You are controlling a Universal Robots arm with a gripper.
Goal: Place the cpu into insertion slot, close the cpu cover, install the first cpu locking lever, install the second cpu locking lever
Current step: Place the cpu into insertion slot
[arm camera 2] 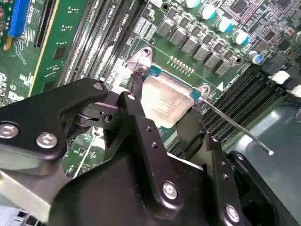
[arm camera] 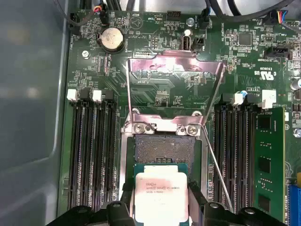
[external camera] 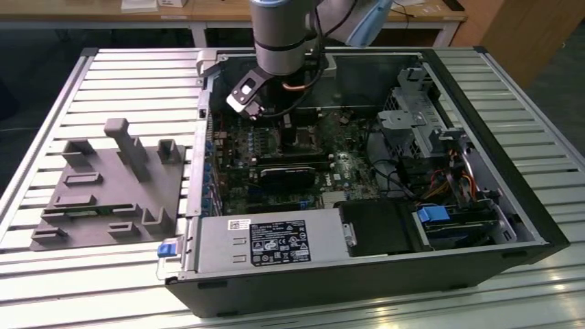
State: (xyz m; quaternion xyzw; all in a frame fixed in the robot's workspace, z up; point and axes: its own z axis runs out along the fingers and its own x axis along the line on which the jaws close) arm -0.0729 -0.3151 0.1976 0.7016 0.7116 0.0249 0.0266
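Cpu [arm camera: 161, 192] in gripper [arm camera: 161, 201] over insertion slot [arm camera: 163, 148]; slatted table [external camera: 137, 82]

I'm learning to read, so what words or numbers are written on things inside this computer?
The chip: faint print on top, "Intel Xeon", the rest too small to read.
White label on the grey box: print too small to read.
Green circuit board: tiny white markings, most not readable.

You see a silvery-grey chip [arm camera: 161, 190] with a green edge, black tool [arm camera: 160, 197], green board [arm camera: 94, 61] with white print, shiny silver cover [arm camera: 174, 63], dark grey socket [arm camera: 162, 148] centre in a silvery rim, black memory slots [arm camera: 91, 150], and a pale grey striped bench [external camera: 128, 75].
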